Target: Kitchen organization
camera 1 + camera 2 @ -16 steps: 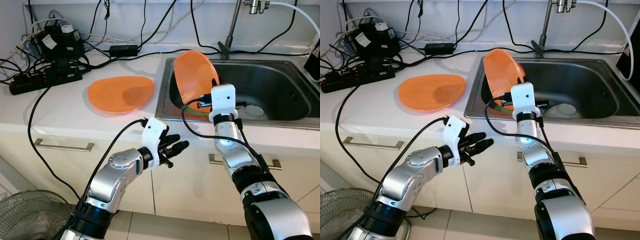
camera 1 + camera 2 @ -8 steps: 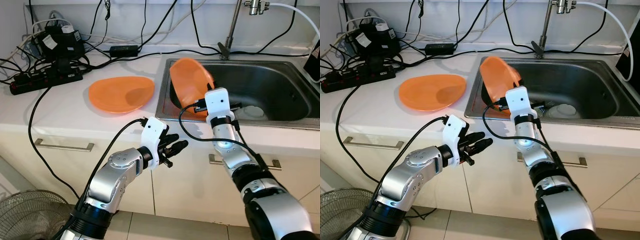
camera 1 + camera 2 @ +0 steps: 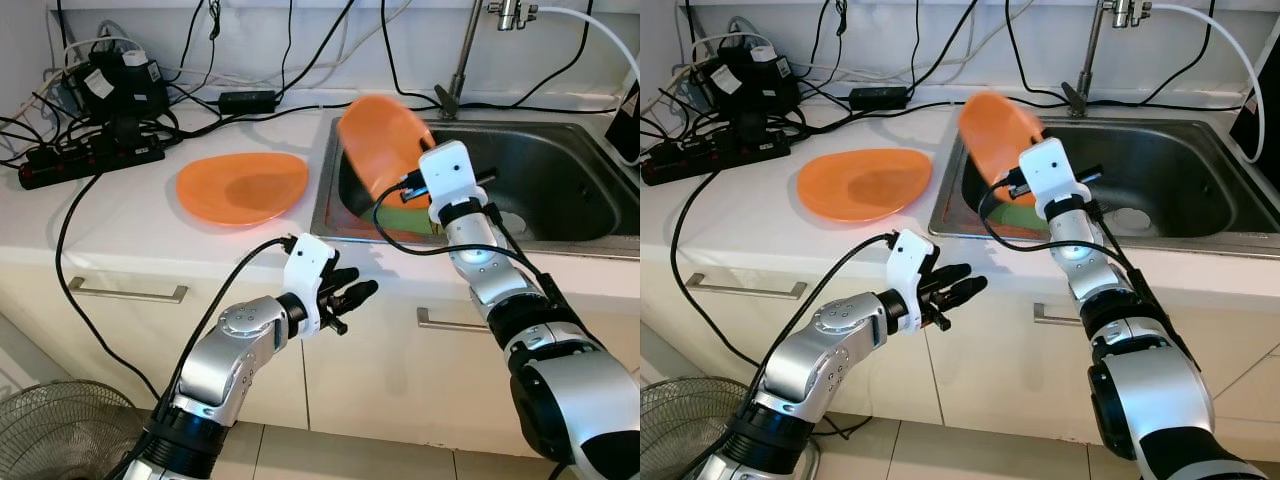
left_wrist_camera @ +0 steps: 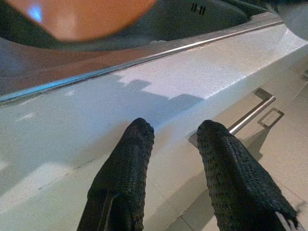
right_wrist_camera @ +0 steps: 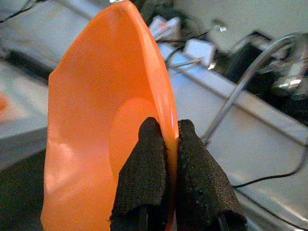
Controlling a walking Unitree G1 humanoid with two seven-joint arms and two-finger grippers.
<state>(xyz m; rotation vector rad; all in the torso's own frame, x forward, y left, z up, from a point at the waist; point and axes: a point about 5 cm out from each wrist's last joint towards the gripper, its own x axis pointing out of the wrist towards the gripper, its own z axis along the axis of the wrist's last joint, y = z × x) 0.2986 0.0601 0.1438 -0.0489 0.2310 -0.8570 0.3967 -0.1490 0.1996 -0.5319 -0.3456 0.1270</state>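
I see a home kitchen: a stainless sink with its tap at upper right, a white counter across the middle, cabinet fronts with bar handles below, tiled floor at the bottom edge.

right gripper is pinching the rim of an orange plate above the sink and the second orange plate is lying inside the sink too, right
Not quite. The right gripper does pinch the rim of the orange plate above the sink, but the second orange plate lies on the countertop beside the sink, as the left eye view shows.
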